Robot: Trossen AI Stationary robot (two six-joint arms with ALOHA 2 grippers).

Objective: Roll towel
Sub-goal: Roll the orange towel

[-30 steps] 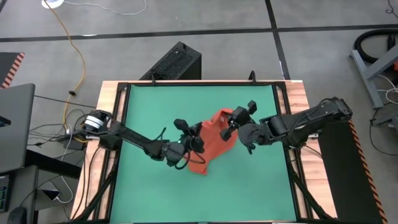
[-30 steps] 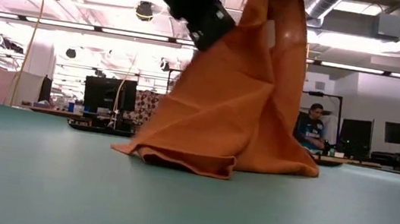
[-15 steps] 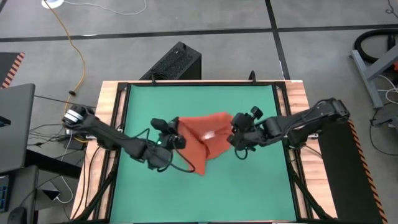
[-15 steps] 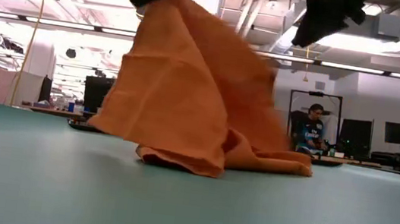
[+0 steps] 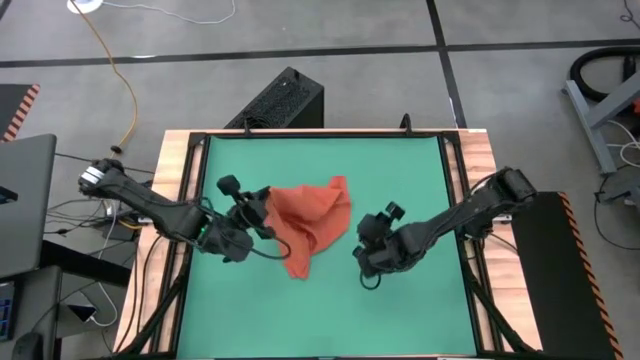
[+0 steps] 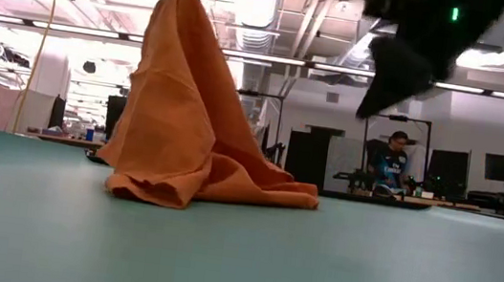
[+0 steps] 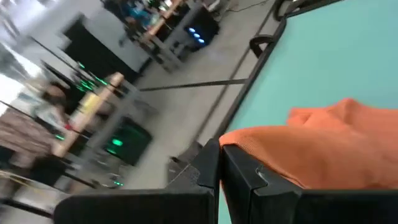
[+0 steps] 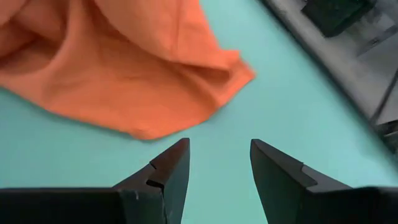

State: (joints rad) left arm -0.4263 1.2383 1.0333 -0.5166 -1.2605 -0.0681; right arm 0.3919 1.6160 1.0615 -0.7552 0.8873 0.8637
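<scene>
Orange-red towel [image 5: 308, 218] hangs pinched in the left gripper [image 5: 252, 205]; right gripper [image 8: 214, 165] gapes empty.

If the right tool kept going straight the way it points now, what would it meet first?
Probably the towel: the open right tool points at its nearest edge, with only bare green mat between. How close that edge lies is unclear.

Orange-red towel [image 5: 308, 222] crumpled, one corner lifted, mid-mat.
</scene>
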